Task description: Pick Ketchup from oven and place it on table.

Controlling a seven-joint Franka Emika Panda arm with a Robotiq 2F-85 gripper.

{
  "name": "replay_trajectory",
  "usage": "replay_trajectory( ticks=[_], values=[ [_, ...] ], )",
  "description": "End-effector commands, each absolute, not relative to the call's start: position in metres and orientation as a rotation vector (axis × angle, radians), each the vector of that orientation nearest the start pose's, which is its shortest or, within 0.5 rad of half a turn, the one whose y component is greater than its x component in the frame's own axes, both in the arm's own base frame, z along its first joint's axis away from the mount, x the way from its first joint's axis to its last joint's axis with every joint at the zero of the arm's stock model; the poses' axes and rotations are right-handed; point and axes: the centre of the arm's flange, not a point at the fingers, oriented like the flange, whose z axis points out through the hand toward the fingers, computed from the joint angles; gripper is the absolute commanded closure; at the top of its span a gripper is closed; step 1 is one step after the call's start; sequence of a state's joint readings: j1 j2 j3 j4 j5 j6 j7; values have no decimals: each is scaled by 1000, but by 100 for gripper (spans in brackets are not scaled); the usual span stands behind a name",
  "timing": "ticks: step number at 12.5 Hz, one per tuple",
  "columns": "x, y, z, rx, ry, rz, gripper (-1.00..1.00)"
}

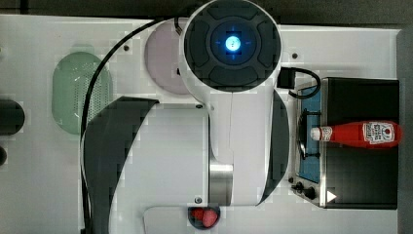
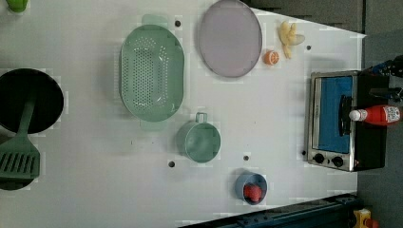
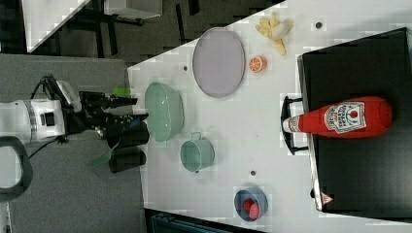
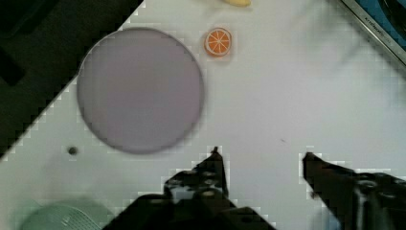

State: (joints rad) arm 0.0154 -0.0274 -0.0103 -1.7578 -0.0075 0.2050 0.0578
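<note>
While my gripper point(image 4: 261, 158) hangs wide and empty, the ketchup point(image 1: 358, 134) lies atop the oven point(image 1: 363, 173), cap toward nine o'clock in the top view; probably light, slick plastic, best pinched mid-body.

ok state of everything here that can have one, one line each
ketchup: lying on its side on top of the oven, cap on
oven: door shut
gripper: open, empty, above the table
purple plate: empty
green colander: empty
green cup: upright, empty
blue bowl: holds a strawberry
</note>
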Motion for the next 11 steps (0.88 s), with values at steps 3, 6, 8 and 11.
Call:
replay_trajectory(
  ticks=[3, 6, 8, 11],
  values=[
    [443, -18, 627, -2820, 1401, -39, -99],
    [443, -45, 626, -2774, 1470, -35, -100],
    [442, -81, 620, -2711, 1559, -18, -100],
    [447, -150, 605, -2577, 1713, -44, -100]
  ],
)
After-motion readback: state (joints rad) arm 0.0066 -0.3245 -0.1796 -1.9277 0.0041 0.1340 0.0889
